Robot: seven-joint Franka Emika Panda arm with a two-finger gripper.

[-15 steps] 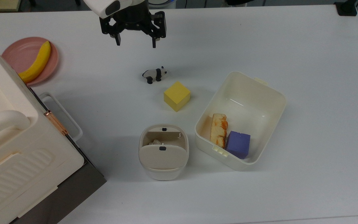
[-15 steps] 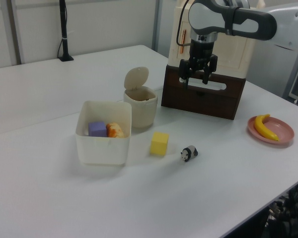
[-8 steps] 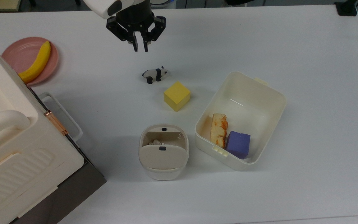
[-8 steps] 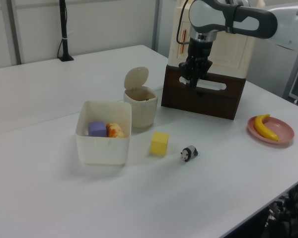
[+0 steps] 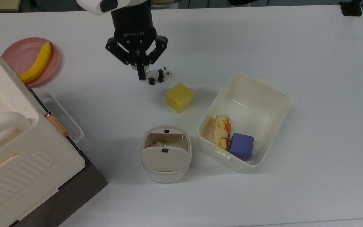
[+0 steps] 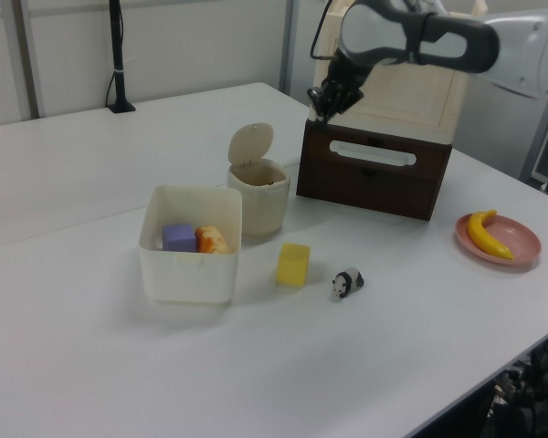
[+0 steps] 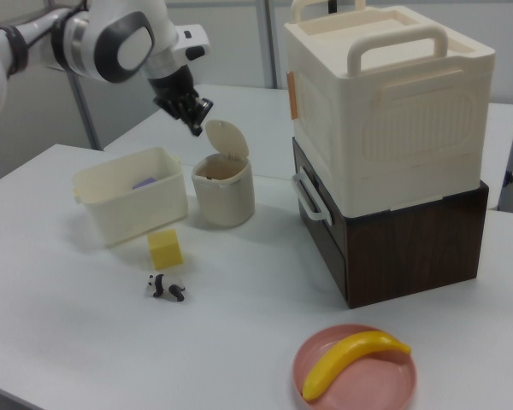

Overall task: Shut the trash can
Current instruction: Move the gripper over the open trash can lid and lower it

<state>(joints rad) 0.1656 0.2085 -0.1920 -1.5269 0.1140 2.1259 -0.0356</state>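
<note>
Now the black two-finger gripper (image 5: 141, 75) hangs clenched and empty above the white table (image 5: 263, 41). Below, the small cream-white trash can (image 5: 165, 170) stands open, beige flap lid (image 6: 250, 144) upright, beside the lidless cream tub (image 5: 273, 94).

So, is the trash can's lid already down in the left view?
No, the lid stands upright behind the open mouth of the trash can.

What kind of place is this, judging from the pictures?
Probably a robotics lab or test room: a plain white table holds unrelated props, such as a toy panda, a yellow block and a trash can, under a robot arm.
</note>
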